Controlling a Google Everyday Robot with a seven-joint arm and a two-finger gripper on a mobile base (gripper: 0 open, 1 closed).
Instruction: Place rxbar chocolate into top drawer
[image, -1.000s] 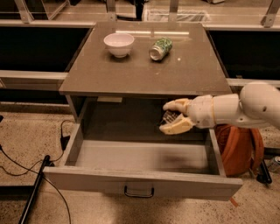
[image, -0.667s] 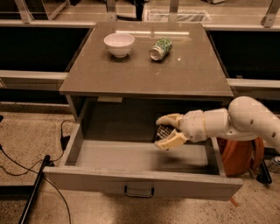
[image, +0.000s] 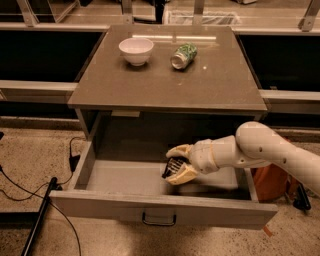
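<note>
Rxbar chocolate is our target, and we find it by working down from the big pieces. First comes the grey table, and under it the top drawer, pulled right out toward us with most of its floor bare. The white arm comes in from the right, and this is the news: a second ago it hung by the drawer's right side, and now it has swung left and dipped down, with the wrist over the drawer's middle. The gripper is well inside the drawer box, low over the floor, its two pale fingers clamped on the dark wrapper, one above and one below. So the bar is inside the drawer's walls but not yet lying on the floor; we can't tell whether it touches the bottom. We judge the carry all but done, so what's left is to let go and pull clear without dragging the bar along. On the tabletop behind, the white bowl and the green-patterned can on its side sit apart, out of play. Smallest of all, the dark handle hangs on the drawer front.
</note>
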